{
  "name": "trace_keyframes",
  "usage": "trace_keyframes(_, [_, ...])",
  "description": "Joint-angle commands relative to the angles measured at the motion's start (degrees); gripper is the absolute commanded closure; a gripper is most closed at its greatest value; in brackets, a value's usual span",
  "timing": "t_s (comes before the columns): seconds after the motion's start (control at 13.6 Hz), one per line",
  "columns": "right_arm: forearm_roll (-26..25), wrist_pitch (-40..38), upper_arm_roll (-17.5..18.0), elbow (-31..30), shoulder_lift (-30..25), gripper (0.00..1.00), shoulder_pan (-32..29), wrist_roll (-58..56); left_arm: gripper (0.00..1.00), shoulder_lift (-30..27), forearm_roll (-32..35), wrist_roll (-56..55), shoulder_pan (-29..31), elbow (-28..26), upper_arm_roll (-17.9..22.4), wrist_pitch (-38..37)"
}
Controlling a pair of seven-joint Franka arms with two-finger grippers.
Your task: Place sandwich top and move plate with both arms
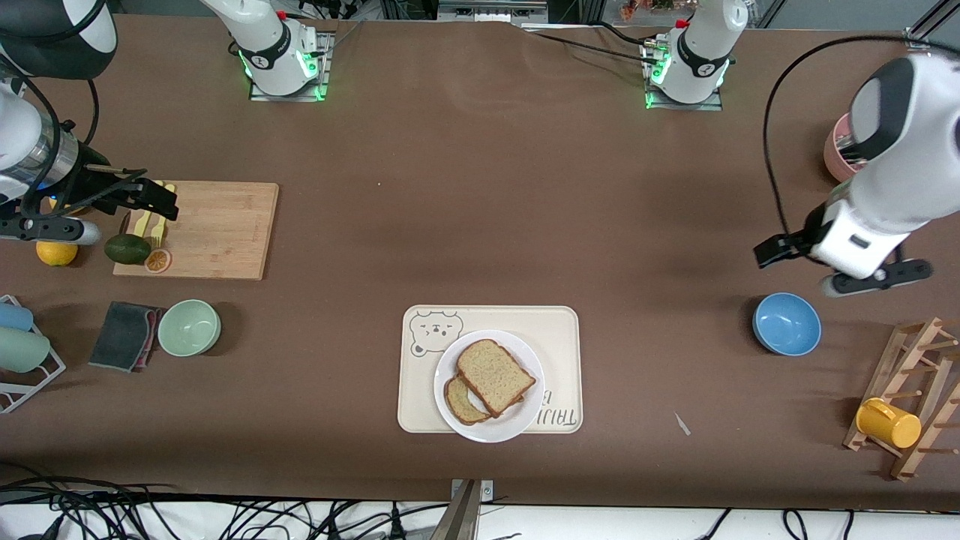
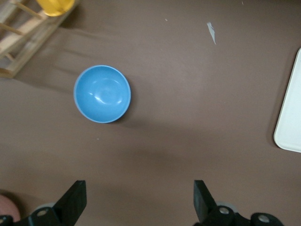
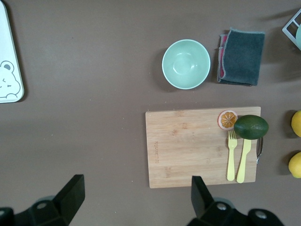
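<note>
Front view, taken across from the right arm's end: right pincer [image 1: 154, 201] hangs with its fingers spread and empty over the edge of the cutting board [image 1: 217, 229], well apart from the tray [image 1: 559, 330]. On that board lie an avocado [image 1: 127, 248], an orange slice [image 1: 157, 260] and yellow cutlery [image 1: 156, 225]. A green bowl [image 1: 189, 327] and a grey cloth [image 1: 122, 334] sit between the board and the camera, toward the right arm's end from the tray. On the tray rests the plate [image 1: 517, 420], its rim overhanging the tray edge nearest the camera. The sandwich top [image 1: 495, 375] lies on the plate, skewed over a lower bread slice [image 1: 459, 403] and touching it. Left pincer [image 1: 776, 250] hangs spread and empty over bare tabletop [image 1: 480, 187], near a blue bowl [image 1: 786, 323], toward the left arm's end from the tray. The right arm waits while the left arm moves
</note>
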Motion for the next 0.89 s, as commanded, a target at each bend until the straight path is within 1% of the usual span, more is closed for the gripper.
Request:
trace_keyframes(0.0, [0.78,0.03,-0.02,-0.28,-0.54,0.00,0.03,-0.77,0.00,-1.40,1.87,0.16,2.36,3.14,-0.53,-3.85])
trace_keyframes(0.15, [0.78,0.12,-0.02,-0.28,-0.45,0.00,0.03,-0.77,0.00,-2.89,1.35,0.42,3.25,4.11,-0.62,-4.90])
trace_keyframes(0.52, [0.78,0.30,-0.02,-0.28,-0.36,0.00,0.03,-0.77,0.00,-6.84,1.26,0.86,3.16,4.02,-0.97,-10.17])
trace_keyframes(0.66, [0.78,0.38,-0.02,-0.28,-0.36,0.00,0.03,-0.77,0.00,-7.81,0.91,0.86,3.25,4.02,-0.97,-10.44])
trace_keyframes(0.81, [0.78,0.38,-0.11,-0.28,-0.28,0.00,0.03,-0.77,0.00,-8.08,-0.84,4.52,3.34,3.50,-0.36,-10.71])
